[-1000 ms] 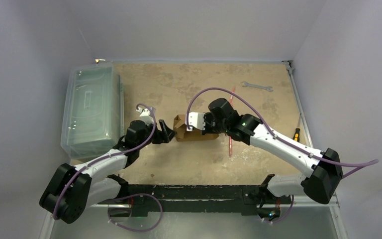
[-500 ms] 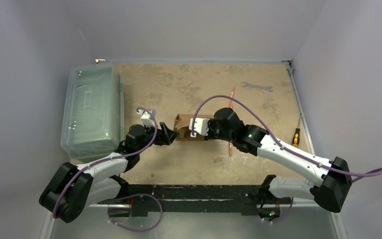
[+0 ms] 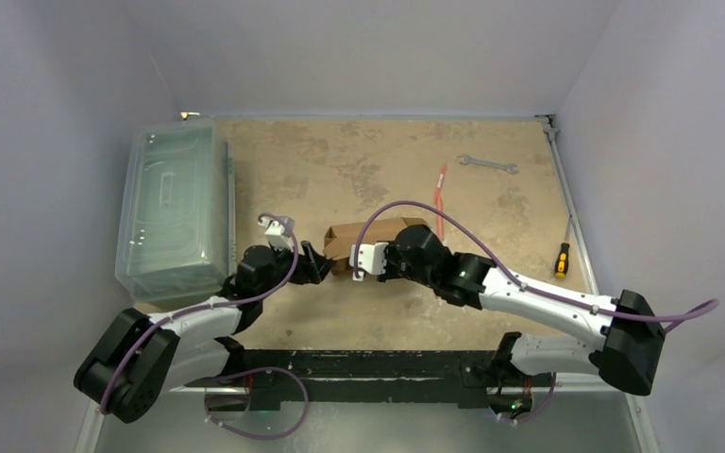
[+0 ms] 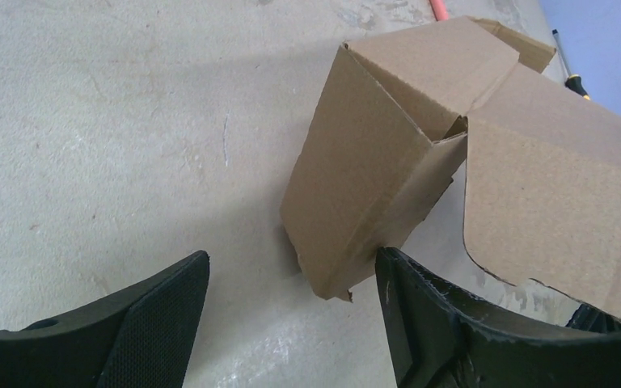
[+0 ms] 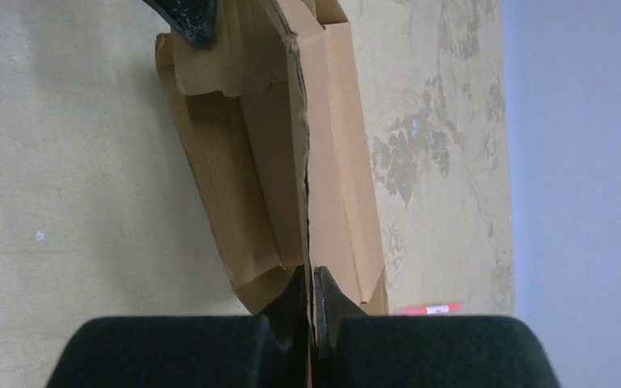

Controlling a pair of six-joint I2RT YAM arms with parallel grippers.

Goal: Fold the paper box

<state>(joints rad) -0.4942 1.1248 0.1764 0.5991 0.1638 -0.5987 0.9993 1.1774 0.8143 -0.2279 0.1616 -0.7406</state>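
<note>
Box could rip or slip

The left gripper (image 3: pixel 315 263) is wide open and empty, just beside the paper box (image 3: pixel 378 232) on the table (image 3: pixel 340 160). The right gripper (image 5: pixel 311 293) pinches its thin edge shut, so a hard pull might tear it.

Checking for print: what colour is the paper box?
Plain brown, unprinted cardboard; the paper box shows best in the left wrist view.

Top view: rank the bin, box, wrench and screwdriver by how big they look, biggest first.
1. bin, by far the largest
2. box
3. wrench and screwdriver: both slim and similar in length, too close to rank
</note>
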